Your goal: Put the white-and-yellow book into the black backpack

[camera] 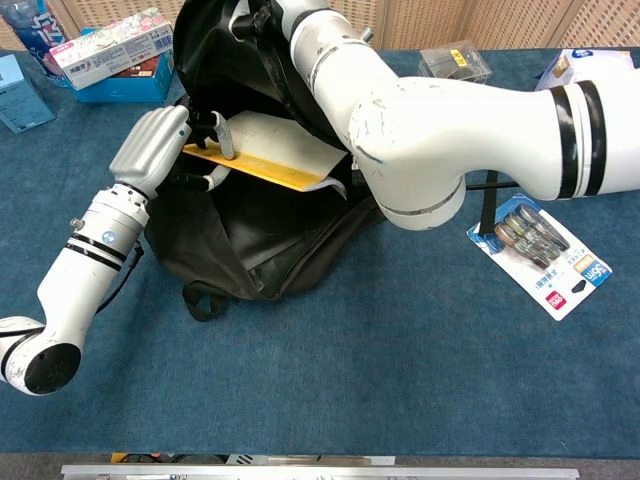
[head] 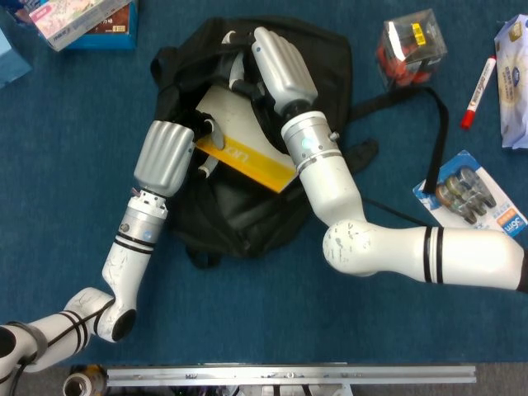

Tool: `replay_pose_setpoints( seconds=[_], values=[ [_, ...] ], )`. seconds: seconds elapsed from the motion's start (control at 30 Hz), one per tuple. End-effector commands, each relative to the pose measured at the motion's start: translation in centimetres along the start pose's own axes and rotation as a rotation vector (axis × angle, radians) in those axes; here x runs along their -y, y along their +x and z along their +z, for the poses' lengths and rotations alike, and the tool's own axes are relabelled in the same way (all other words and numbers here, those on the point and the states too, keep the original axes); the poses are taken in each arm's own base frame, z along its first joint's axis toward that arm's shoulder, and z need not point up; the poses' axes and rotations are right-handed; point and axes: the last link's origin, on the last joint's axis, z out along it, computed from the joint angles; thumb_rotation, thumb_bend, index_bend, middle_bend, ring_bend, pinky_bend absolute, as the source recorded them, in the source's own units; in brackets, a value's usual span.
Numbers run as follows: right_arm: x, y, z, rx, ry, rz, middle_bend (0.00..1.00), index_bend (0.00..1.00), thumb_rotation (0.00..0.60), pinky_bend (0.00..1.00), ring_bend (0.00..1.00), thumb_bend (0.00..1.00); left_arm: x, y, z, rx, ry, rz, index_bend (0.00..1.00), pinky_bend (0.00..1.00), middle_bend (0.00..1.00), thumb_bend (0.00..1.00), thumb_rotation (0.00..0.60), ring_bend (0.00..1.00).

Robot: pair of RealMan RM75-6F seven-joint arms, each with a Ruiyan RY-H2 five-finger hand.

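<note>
The black backpack (head: 239, 216) lies on the blue table with its mouth held wide. My right hand (head: 278, 62) grips the upper rim of the opening, fingers curled over the black fabric; the chest view shows only its lower part (camera: 262, 14). The white-and-yellow book (head: 229, 120) lies slanted across the opening, yellow spine towards me, its far part inside the bag. My left hand (head: 167, 153) holds the book's left end, thumb over the yellow edge. In the chest view the left hand (camera: 158, 148) holds the book (camera: 275, 148) level above the backpack's (camera: 240, 250) dark interior.
A clear box (head: 410, 45) with small items, a red marker (head: 477, 82) and a white packet (head: 513, 74) lie at the back right. A blister pack (head: 473, 198) lies right of the bag's strap (head: 437, 132). A carton (head: 82, 21) sits at the back left.
</note>
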Motion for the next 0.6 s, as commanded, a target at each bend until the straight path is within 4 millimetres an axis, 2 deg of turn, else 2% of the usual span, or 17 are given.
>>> replay_pose_setpoints(
  seconds=[0.03, 0.13, 0.3, 0.4, 0.53, 0.6],
  values=[
    [0.0, -0.1, 0.0, 0.002, 0.0, -0.002, 0.66, 0.64, 0.6, 0.99, 0.78, 0.96, 0.1, -0.1, -0.2, 0.028, 0.017, 0.012, 0.47, 0.42, 0.37, 0.23, 0.6, 0.28],
    [0.0, -0.1, 0.0, 0.003, 0.0, 0.0, 0.66, 0.64, 0.6, 0.99, 0.78, 0.96, -0.1, -0.1, -0.4, 0.05, 0.023, 0.025, 0.31, 0.36, 0.22, 0.18, 0.6, 0.17],
    [0.0, 0.0, 0.0, 0.004, 0.001, -0.001, 0.66, 0.64, 0.6, 0.99, 0.78, 0.96, -0.3, 0.2, -0.6, 0.068, 0.043, 0.032, 0.09, 0.29, 0.08, 0.17, 0.578, 0.07],
    [0.0, 0.0, 0.0, 0.006, 0.001, -0.001, 0.66, 0.64, 0.6, 0.99, 0.78, 0.96, -0.2, 0.5, -1.0, 0.065, 0.056, 0.056, 0.03, 0.27, 0.05, 0.17, 0.542, 0.03],
    [0.0, 0.1, -0.1, 0.01, 0.003, -0.004, 0.66, 0.64, 0.6, 0.99, 0.78, 0.96, 0.0, 1.0, -1.6, 0.069, 0.078, 0.086, 0.0, 0.24, 0.02, 0.15, 0.509, 0.0],
    [0.0, 0.2, -0.1, 0.009, 0.005, -0.005, 0.66, 0.64, 0.6, 0.99, 0.78, 0.96, 0.1, 1.2, -1.9, 0.065, 0.088, 0.095, 0.0, 0.22, 0.01, 0.15, 0.511, 0.0]
  ],
)
